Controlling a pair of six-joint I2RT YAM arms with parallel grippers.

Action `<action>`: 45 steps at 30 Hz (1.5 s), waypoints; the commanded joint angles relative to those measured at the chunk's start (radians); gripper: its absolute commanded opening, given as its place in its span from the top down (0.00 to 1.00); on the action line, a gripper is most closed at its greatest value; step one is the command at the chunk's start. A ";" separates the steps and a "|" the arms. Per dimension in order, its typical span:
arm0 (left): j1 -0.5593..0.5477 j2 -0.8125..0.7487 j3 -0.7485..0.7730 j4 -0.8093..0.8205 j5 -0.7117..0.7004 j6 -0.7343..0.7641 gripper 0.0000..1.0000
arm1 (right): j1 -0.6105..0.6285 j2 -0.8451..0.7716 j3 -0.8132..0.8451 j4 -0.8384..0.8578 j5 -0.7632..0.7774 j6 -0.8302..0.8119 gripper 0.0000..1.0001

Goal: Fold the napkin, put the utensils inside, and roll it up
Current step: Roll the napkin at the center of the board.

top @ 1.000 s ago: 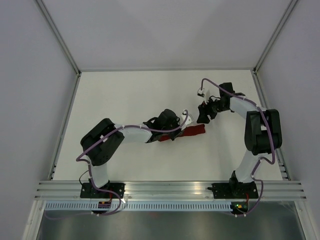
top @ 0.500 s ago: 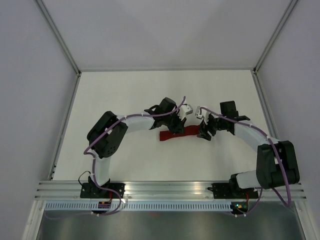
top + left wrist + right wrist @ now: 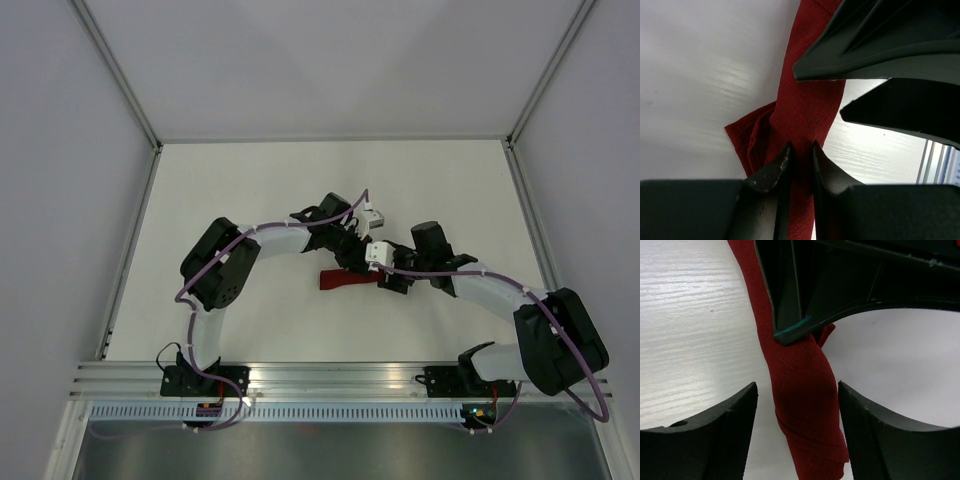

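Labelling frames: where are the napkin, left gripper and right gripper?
napkin [image 3: 807, 107], left wrist view, middle of the cloth.
left gripper [image 3: 801, 146], left wrist view, between fingertips.
right gripper [image 3: 796, 390], right wrist view, between fingertips.

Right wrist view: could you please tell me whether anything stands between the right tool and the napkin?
Nothing visible does. The rolled napkin already lies inside the open right tool; the left tool pinches it farther along, not in between.

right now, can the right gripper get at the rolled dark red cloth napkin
Probably yes: the right gripper is open with the rolled dark red cloth napkin between its fingers. The left gripper pinches it beyond, close but not blocking.
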 commanded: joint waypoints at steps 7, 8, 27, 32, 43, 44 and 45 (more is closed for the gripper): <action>0.017 0.080 -0.016 -0.204 0.036 -0.038 0.70 | 0.032 0.074 0.013 0.010 0.036 -0.061 0.41; 0.019 0.079 -0.014 -0.207 0.038 -0.038 0.69 | 0.033 0.080 0.016 0.002 0.038 -0.064 0.46; 0.115 -0.275 -0.309 0.356 -0.173 -0.274 0.34 | 0.030 0.261 0.183 -0.251 -0.013 -0.142 0.79; 0.114 -0.490 -0.568 0.682 -0.401 -0.290 0.34 | 0.017 0.358 0.304 -0.397 -0.057 -0.182 0.80; 0.003 -0.765 -0.857 0.918 -0.767 -0.075 0.30 | -0.005 0.567 0.560 -0.663 -0.071 -0.258 0.81; -0.036 -0.765 -0.853 0.910 -0.792 -0.020 0.30 | -0.005 0.586 0.585 -0.688 -0.073 -0.263 0.81; -0.078 -0.756 -0.844 0.899 -0.835 0.050 0.29 | -0.008 0.623 0.629 -0.731 -0.076 -0.271 0.82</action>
